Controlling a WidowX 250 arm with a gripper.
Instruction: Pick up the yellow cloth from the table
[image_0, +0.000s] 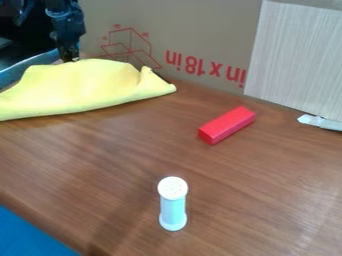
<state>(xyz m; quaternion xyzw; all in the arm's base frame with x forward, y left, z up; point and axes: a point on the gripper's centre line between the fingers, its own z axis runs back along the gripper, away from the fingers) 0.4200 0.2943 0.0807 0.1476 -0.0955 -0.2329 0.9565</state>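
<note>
Brown wood-grain tabletop (127, 165) inspected; cardboard with red print (214, 27) stands upright along its far side, behind and to the right of the gripper (71, 59). The black gripper hangs at the upper left of the view, its tip at the far upper edge of a yellow cloth (87, 90). State of the gripper: whether it stands wide or narrow, or has hold of the fabric, cannot be told from this angle.

Item one, the yellow cloth: found directly at the gripper's tip, spreading from there toward the camera and to both sides. It is raised in a soft mound below the tip, with a folded, pointed end to the right. A curved blue-grey rim (30, 65) shows behind the cloth, to the left of the gripper.

Item two, a red rectangular block (227, 125): lying on the tabletop, well to the right of the gripper and nearer the camera, set diagonally and apart from the cloth.

Item three, a small white-capped shaker (173, 210) with a pale blue-green body: upright, well apart from the gripper, toward the camera and to the right.

Further noted: a pale, finely streaked panel (297, 55) far to the gripper's right, with a whitish object (320, 122) at its foot, identity unclear. A blue surface (27, 235) occupies the near left corner, on the camera side of the gripper.
</note>
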